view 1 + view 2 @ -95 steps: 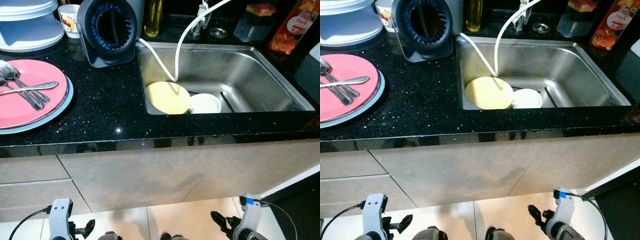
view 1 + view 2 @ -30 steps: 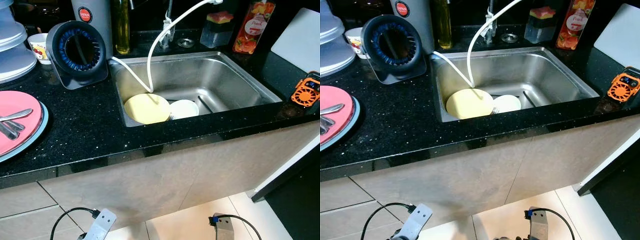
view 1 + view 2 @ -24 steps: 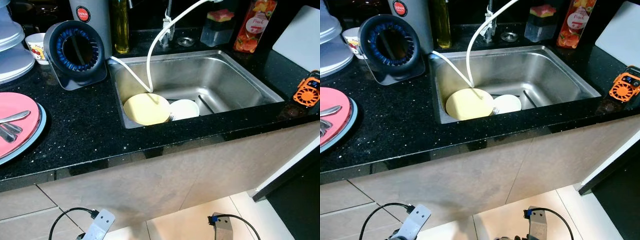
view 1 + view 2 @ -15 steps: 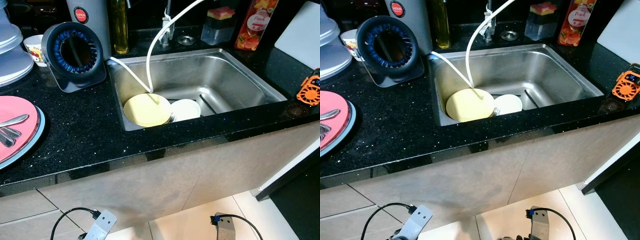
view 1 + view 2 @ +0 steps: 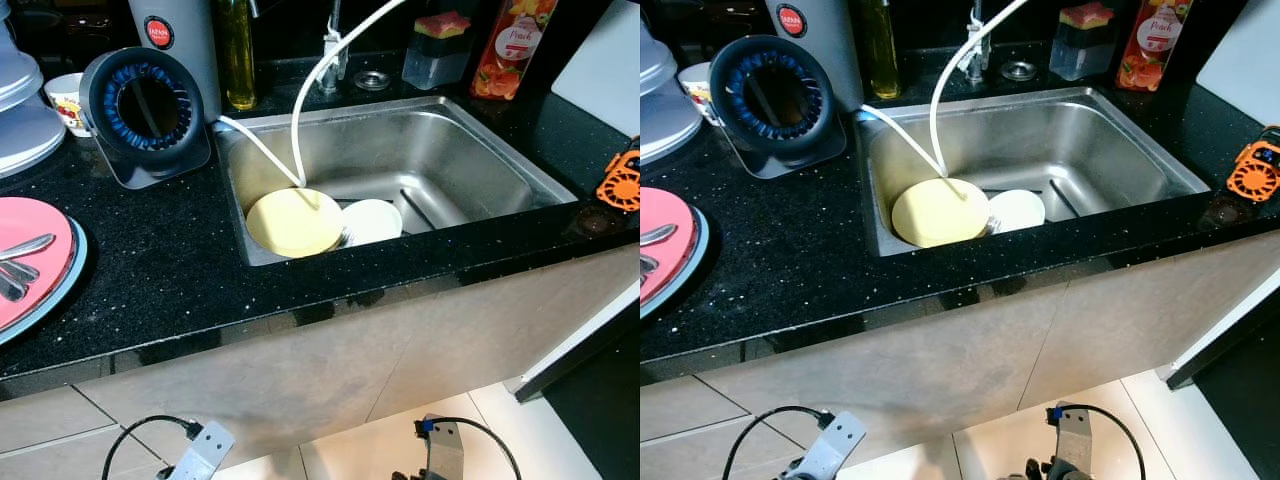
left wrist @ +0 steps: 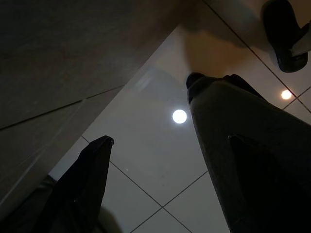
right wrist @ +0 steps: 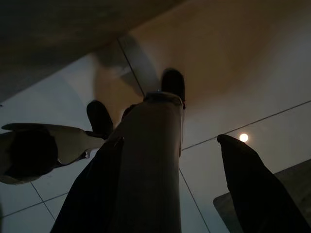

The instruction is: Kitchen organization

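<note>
A pale yellow plate [image 5: 293,221] lies in the steel sink [image 5: 480,140], with a white bowl [image 5: 372,219] right beside it. On the black counter [image 5: 160,260] at the far left sits a pink plate [image 5: 35,275] carrying spoons [image 5: 18,260]. Both arms hang low in front of the cabinet, well below the counter. My left gripper [image 6: 160,184] is open over the floor tiles, nothing between its fingers [image 6: 82,184]. My right gripper [image 7: 170,194] is open too, pointing at the floor by my leg.
A white hose [image 5: 300,110] runs from the tap into the sink. A round black appliance [image 5: 150,110], an oil bottle [image 5: 237,50] and a cup [image 5: 66,95] stand at the back left. A sponge box [image 5: 436,45], a peach bottle [image 5: 510,45] and an orange gadget [image 5: 622,182] are to the right.
The camera has swung right, so the sink sits nearer the middle. The arms have sunk lower in view. Nothing on the counter or in the sink has moved.
</note>
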{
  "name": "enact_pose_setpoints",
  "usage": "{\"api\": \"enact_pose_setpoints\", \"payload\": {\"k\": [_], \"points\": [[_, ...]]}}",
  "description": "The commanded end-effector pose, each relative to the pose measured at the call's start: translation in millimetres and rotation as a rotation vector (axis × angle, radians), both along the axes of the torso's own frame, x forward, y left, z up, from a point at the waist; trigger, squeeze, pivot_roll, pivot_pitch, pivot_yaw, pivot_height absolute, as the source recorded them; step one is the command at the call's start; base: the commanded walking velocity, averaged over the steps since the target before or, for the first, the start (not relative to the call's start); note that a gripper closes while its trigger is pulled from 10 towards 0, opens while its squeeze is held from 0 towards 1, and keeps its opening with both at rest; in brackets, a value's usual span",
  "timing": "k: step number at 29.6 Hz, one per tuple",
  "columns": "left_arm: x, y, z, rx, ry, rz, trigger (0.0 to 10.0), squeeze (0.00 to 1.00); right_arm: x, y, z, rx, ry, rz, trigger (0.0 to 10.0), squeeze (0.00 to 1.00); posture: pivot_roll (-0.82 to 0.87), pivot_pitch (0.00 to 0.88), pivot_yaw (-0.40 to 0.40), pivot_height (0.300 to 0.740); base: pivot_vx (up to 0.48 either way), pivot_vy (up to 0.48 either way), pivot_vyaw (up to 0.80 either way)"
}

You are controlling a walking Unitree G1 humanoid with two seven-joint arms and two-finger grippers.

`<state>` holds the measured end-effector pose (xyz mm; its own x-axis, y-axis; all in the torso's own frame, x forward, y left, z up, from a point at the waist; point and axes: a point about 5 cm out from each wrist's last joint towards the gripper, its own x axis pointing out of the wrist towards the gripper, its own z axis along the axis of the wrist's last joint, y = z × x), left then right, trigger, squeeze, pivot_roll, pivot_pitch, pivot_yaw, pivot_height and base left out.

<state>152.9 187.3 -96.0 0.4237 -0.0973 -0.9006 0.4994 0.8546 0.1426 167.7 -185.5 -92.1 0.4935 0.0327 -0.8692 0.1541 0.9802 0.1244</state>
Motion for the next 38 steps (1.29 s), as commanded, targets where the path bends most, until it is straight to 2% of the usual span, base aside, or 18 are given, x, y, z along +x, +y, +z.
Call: {"api": "enact_pose_setpoints", "payload": {"k": [1, 13, 25, 29, 32, 34, 38], "points": [[-37.5, 3.4, -13, 0.016, 0.154, -0.009, 10.0, 0.0, -10.6, -3.0, -4, -0.007, 0.03, -0.004, 10.0, 0.0, 0.07, 0.09, -0.006, 0.74, 0.0, 0.0, 0.0], [-32.0, 7.1, -11, 0.034, 0.145, -0.033, 10.0, 0.0, -14.5, 0.3, -6, 0.008, 0.031, -0.024, 10.0, 0.0, 0.09, 0.066, 0.009, 0.74, 0.0, 0.0, 0.0], [-32.3, 5.6, -11, 0.026, 0.142, -0.012, 10.0, 0.0, -12.6, -3.4, -5, -0.011, 0.032, 0.004, 10.0, 0.0, 0.11, 0.075, -0.036, 0.74, 0.0, 0.0, 0.0], [-39.2, 4.1, -14, 0.021, 0.157, -0.008, 10.0, 0.0, -8.4, -9.7, -2, -0.029, 0.025, -0.008, 10.0, 0.0, 0.1, 0.075, -0.053, 0.74, 0.0, 0.0, 0.0], [-42.8, 2.9, -15, 0.018, 0.166, -0.009, 10.0, 0.0, -16.4, -19.6, -4, -0.044, 0.03, -0.041, 10.0, 0.0, 0.09, 0.076, -0.058, 0.74, 0.0, 0.0, 0.0], [-42.8, 2.9, -15, 0.018, 0.166, -0.009, 10.0, 0.0, -16.4, -19.6, -4, -0.044, 0.03, -0.041, 10.0, 0.0, 0.09, 0.076, -0.058, 0.74, 0.0, 0.0, 0.0], [-45.1, 5.2, -15, 0.029, 0.172, -0.025, 10.0, 0.0, -21.9, -34.1, -3, -0.049, 0.01, -0.128, 10.0, 0.0, 0.07, 0.061, -0.039, 0.74, 0.0, 0.0, 0.0]]}}
